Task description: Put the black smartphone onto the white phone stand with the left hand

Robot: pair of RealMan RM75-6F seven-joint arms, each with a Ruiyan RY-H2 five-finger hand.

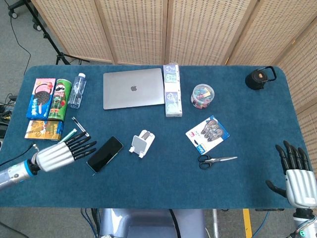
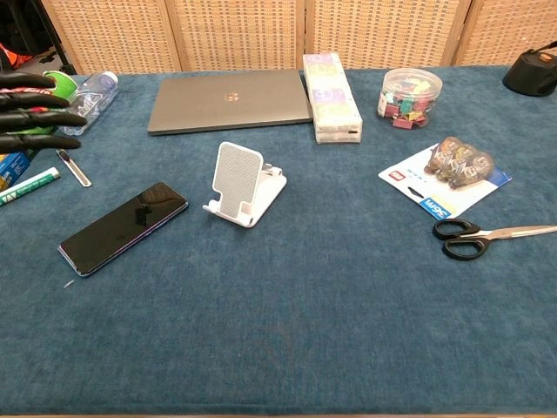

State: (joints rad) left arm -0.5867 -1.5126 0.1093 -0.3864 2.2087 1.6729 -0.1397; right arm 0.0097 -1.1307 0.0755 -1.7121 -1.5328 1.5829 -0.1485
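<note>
1. Head view: left hand [image 1: 60, 153] at lower left of frame, fingers straight and spread, holding nothing; fingertips just left of the phone [image 1: 105, 154], not touching it.
2. Phone lies flat on the table [image 1: 158, 173], screen up, lower left of centre. Stand [image 1: 142, 143] just right of it, apart.
3. Right hand [image 1: 296, 177] at lower right corner, over the table's front right corner, fingers apart, holding nothing.
4. Scissors [image 1: 216, 159] right of centre; laptop [image 1: 133, 88] upper centre.
5. Chest view: left hand's fingers [image 2: 35, 120] enter at upper left edge, spread, above the marker [image 2: 26, 187]; palm out of frame.
6. Phone [image 2: 124, 227] lower left, flat. Stand [image 2: 244, 185] upright, centre left, beside the phone, not touching. Right hand not visible here.
</note>
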